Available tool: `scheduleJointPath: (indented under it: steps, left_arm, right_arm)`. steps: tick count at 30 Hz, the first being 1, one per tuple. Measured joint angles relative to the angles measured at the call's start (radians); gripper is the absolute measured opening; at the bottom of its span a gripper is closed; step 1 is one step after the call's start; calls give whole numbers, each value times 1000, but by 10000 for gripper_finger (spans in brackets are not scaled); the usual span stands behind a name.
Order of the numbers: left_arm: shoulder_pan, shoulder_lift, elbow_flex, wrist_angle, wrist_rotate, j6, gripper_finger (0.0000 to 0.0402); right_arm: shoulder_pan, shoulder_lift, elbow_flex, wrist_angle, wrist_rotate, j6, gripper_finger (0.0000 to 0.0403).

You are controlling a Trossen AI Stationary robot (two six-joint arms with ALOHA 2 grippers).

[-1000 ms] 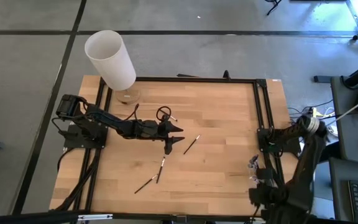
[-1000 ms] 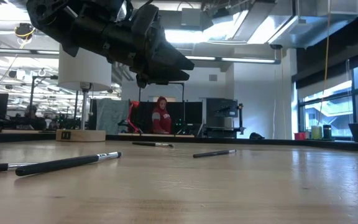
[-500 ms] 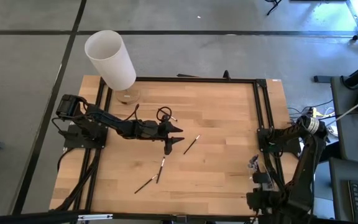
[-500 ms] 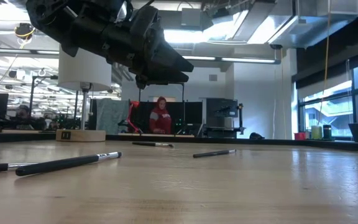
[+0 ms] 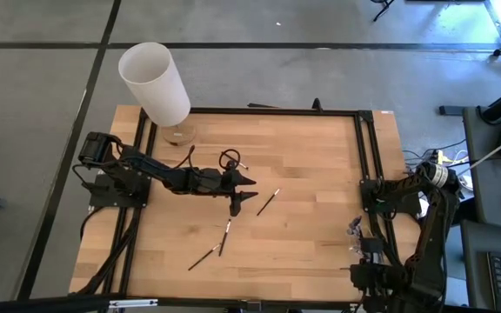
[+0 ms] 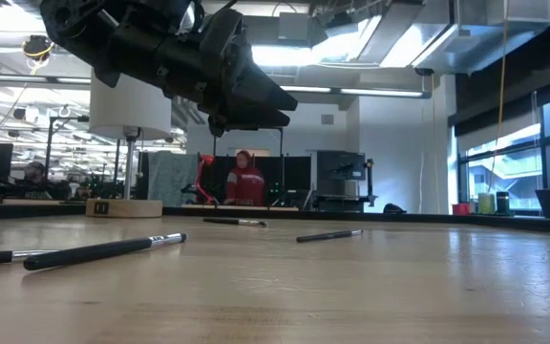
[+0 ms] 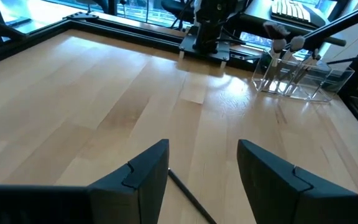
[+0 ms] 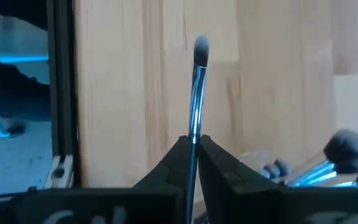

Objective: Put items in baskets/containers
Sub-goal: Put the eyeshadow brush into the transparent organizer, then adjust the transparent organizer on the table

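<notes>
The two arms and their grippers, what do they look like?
Both arms are dark, near-black, jointed machines. The left gripper has two broad, angular black fingers; a black cable loop rises beside its wrist. The right gripper has black fingers tapering to narrow tips.

Pale glossy wood table point(image 5: 303, 174), clear glossy plastic holder point(image 7: 303, 78), shiny metal-ferruled brush point(image 8: 197, 93)

A light wooden table point(image 5: 303, 226) with a black frame around its edges carries the scene. Lying flat on it are loose black-handled makeup brushes: one point(image 5: 268, 201) near the middle, a short one point(image 5: 237, 163) just behind it, and two point(image 5: 214, 247) close together nearer the front edge. A white-shaded lamp point(image 5: 155, 83) stands on its wooden base at the far left corner, and a clear plastic holder point(image 7: 298, 78) with brushes standing in it sits by the right edge.
</notes>
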Motion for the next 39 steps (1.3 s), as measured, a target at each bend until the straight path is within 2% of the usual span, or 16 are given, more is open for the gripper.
scheduleJointPath:
  steps: [14, 24, 30, 35, 39]
  left_arm:
    - [0, 0, 0, 0, 0, -8, 184]
    - [0, 0, 0, 0, 0, -8, 184]
    - [0, 0, 0, 0, 0, -11, 184]
    - [0, 0, 0, 14, 0, -11, 184]
    - [0, 0, 0, 22, 0, -11, 184]
  right_arm:
    - [70, 0, 0, -46, -63, 204, 30]
    - [70, -1, 0, -103, -87, 238, 84]
    - [67, -1, 0, -106, -156, 238, 94]
    - [29, -1, 0, -105, -358, 220, 93]
    - [-5, 11, -2, -94, -392, 142, 76]
